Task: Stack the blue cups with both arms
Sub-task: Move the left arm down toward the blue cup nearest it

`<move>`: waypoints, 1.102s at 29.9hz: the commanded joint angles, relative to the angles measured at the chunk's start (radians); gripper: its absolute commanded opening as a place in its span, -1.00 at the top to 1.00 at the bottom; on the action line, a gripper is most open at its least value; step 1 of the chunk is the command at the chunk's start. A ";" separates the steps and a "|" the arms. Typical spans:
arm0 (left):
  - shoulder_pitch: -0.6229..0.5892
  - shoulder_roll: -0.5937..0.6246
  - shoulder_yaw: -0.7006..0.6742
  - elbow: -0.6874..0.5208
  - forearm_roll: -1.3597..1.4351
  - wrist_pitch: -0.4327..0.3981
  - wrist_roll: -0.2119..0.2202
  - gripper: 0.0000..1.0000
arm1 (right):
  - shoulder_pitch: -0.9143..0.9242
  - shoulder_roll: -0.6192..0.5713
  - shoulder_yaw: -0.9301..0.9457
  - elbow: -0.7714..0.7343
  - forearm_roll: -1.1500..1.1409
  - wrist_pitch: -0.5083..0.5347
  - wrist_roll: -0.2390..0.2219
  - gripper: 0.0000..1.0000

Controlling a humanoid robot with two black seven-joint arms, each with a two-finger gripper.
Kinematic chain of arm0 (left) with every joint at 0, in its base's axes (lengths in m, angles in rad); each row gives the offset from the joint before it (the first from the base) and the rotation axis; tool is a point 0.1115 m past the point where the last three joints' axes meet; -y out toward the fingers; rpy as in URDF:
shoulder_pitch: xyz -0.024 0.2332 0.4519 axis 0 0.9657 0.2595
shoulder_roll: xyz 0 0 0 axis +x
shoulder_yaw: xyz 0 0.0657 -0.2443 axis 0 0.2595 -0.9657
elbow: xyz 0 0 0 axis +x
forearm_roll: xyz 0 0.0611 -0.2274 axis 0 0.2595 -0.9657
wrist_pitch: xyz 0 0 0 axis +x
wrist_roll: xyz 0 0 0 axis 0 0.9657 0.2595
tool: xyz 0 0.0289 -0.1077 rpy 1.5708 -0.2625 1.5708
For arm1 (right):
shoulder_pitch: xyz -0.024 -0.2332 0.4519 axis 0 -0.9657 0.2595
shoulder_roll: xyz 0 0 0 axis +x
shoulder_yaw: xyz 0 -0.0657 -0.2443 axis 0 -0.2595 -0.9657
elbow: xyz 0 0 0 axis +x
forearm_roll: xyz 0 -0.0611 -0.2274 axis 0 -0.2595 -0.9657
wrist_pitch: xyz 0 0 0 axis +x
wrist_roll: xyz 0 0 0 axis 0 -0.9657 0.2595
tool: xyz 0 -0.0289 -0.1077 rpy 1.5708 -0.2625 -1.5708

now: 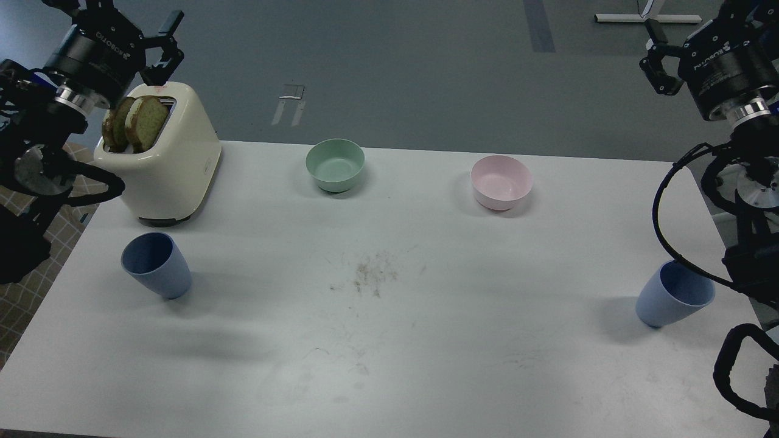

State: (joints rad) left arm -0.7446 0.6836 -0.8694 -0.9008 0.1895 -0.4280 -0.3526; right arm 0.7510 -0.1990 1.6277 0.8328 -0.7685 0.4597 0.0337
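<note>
Two blue cups stand upright and far apart on the white table. One blue cup is at the left, just in front of the toaster; the other blue cup is near the right edge, partly behind a black cable. My left gripper hangs high at the top left, above the toaster, open and empty. At the top right my right gripper is also raised, open and empty, well above and behind the right cup.
A cream toaster with two bread slices stands at the back left. A mint-green bowl and a pale pink bowl sit along the back. Scuff marks show mid-table.
</note>
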 commanded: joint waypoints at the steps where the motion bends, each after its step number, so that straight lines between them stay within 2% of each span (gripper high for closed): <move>1: -0.002 0.002 -0.013 0.000 0.001 0.005 0.001 -0.95 | 0.001 -0.003 0.004 0.005 0.000 -0.001 0.002 -1.00; 11: -0.007 -0.010 -0.013 0.013 0.008 0.014 0.011 -0.95 | 0.001 -0.008 0.009 0.006 0.000 -0.001 0.002 -1.00; 21: -0.009 0.004 -0.013 -0.007 0.018 -0.001 -0.006 -0.95 | -0.009 -0.005 0.011 0.020 0.002 0.020 0.012 -1.00; 24: 0.005 0.055 0.000 -0.074 0.030 0.000 -0.034 -0.94 | -0.038 -0.007 0.036 0.048 0.005 0.029 0.020 -1.00; 28: 0.047 0.146 0.012 -0.179 0.076 0.000 -0.045 -0.94 | -0.073 -0.007 0.070 0.063 0.026 0.029 0.026 -1.00; 32: 0.142 0.247 0.030 -0.328 0.263 0.012 -0.037 -0.93 | -0.096 -0.008 0.096 0.071 0.031 0.029 0.026 -1.00; 33: 0.174 0.287 0.042 -0.393 0.391 0.020 -0.039 -0.93 | -0.101 -0.008 0.109 0.071 0.031 0.029 0.026 -1.00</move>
State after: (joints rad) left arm -0.6400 0.8939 -0.8500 -1.1716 0.3695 -0.4238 -0.3943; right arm 0.6622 -0.2066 1.7122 0.9011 -0.7395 0.4887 0.0599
